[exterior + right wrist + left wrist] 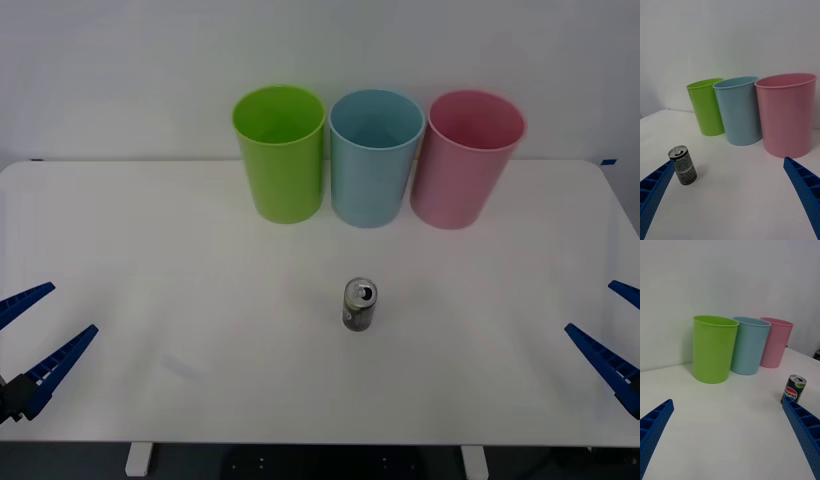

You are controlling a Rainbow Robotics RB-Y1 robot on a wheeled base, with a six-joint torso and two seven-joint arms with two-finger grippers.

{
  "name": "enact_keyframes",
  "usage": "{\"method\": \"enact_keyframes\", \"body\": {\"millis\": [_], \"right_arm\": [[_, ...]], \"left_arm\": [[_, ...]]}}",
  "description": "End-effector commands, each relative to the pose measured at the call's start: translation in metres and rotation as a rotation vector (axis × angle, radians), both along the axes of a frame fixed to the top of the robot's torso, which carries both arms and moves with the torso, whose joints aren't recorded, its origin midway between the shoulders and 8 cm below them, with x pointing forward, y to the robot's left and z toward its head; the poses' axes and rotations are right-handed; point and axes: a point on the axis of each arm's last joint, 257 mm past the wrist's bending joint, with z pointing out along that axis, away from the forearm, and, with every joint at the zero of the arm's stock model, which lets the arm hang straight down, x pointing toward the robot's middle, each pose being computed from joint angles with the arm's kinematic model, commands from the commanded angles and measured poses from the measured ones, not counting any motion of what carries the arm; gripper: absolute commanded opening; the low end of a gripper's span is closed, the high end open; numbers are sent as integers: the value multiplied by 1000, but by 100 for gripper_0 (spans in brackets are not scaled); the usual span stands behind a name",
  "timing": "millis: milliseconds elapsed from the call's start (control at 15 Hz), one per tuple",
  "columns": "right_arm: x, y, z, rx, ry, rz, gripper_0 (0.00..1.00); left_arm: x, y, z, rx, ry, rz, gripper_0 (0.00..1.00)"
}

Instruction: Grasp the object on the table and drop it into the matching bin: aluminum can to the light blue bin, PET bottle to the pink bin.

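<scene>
Parked at the table's (150,230) near corners: left gripper (35,335) and right gripper (612,335), both spread wide and empty. Between them, mid-table and upright, the can (359,305), about equally far from each. Along the far edge, the blue bin (375,160), straight beyond the can.

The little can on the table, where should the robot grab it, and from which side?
Probably around the middle of its round side wall. The can stands upright on the table, free on every side, so open fingers can close across its body. Coming in level from the robot's side seems safest, since the three bins stand behind it. Either open end effector, left or right, looks about equally far.
</scene>
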Motion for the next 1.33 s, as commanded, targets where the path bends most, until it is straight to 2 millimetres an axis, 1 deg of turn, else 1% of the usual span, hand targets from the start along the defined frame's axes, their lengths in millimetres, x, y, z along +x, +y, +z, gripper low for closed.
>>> {"method": "enact_keyframes", "body": {"millis": [67,133,333,733,1067,1333], "right_arm": [[0,0,0,0,0,0,100],[-4,-2,-10,16,23,-18,100],[-8,-1,-6,5,22,-23,100],[-15,6,-21,-20,37,-14,100],[-23,18,-40,-117,-9,-17,100],[-23,29,-65,-93,21,19,100]], "left_arm": [[0,0,0,0,0,0,100],[0,0,0,0,0,0,100],[0,0,0,0,0,0,100],[0,0,0,0,0,0,100],[0,0,0,0,0,0,100],[0,0,0,0,0,0,100]]}}
